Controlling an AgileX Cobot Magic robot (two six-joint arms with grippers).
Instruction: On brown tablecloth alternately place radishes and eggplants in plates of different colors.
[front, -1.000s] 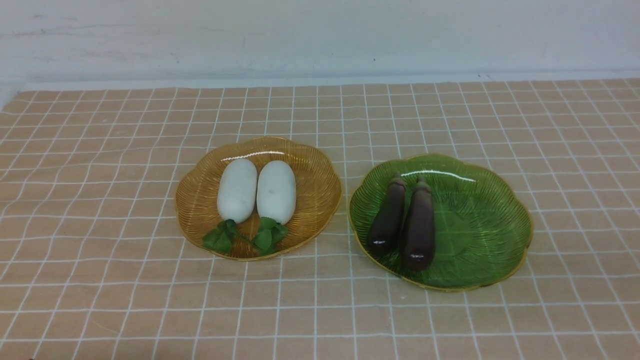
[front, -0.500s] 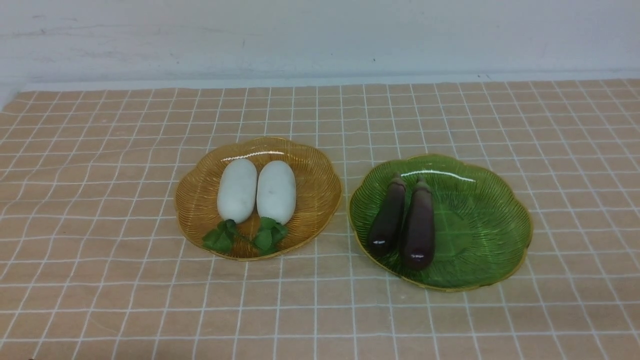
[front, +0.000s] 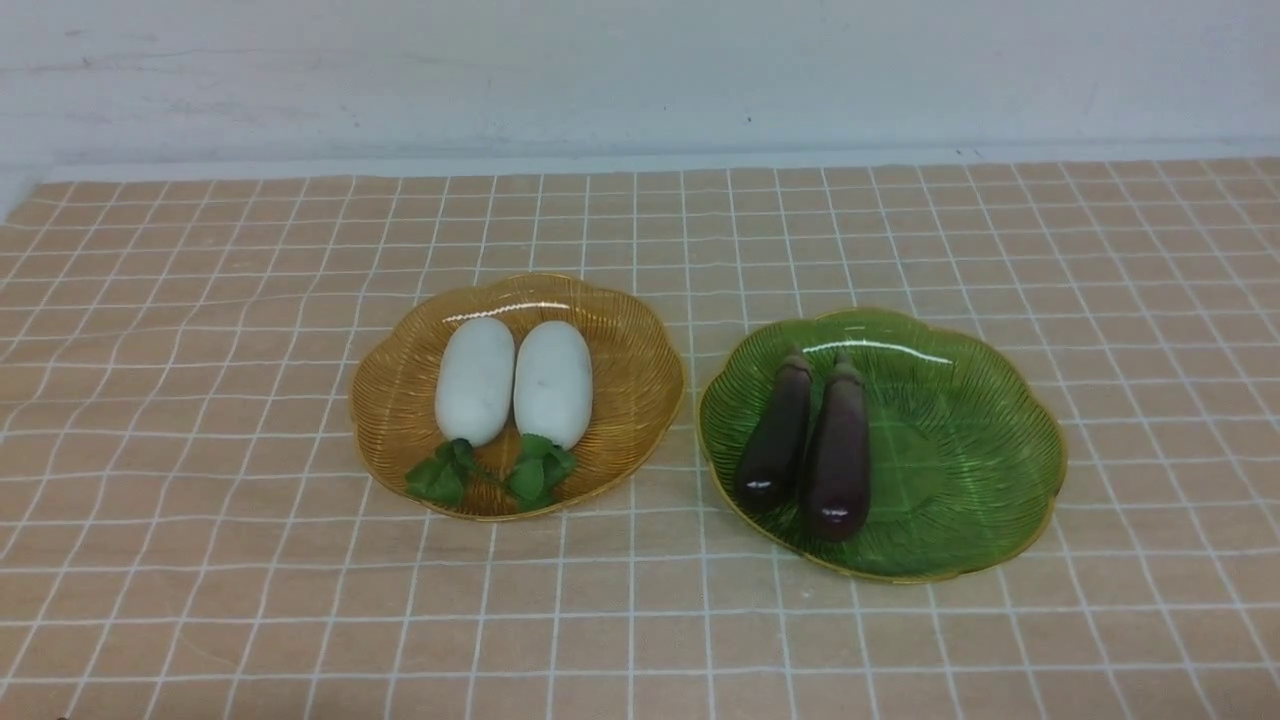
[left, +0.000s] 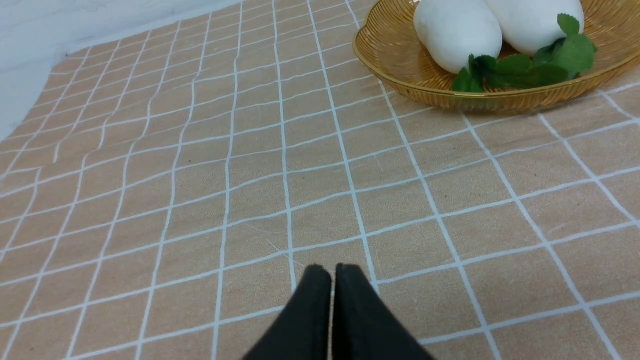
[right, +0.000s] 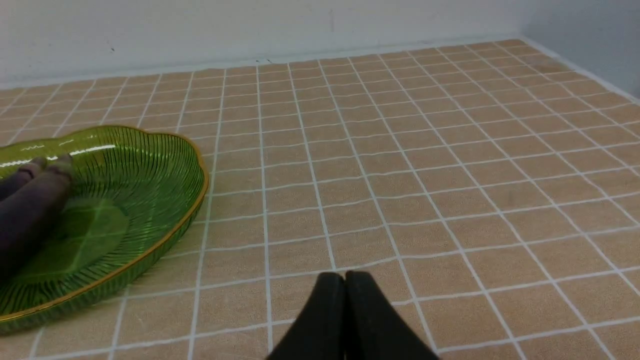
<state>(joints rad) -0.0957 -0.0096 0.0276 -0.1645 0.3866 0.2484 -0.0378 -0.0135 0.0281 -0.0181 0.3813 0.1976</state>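
I see two smooth white radishes (front: 513, 383) filling the amber ribbed plate (front: 620, 400), leaves toward six o'clock; left end effector (left: 332, 272) and right end effector (right: 345, 280) are both pressed together.

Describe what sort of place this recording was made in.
Probably a staged tabletop test setup, not a real kitchen: a tan grid-lined tablecloth against a bare white wall, with only an amber ribbed plate and a green ribbed plate of toy vegetables.
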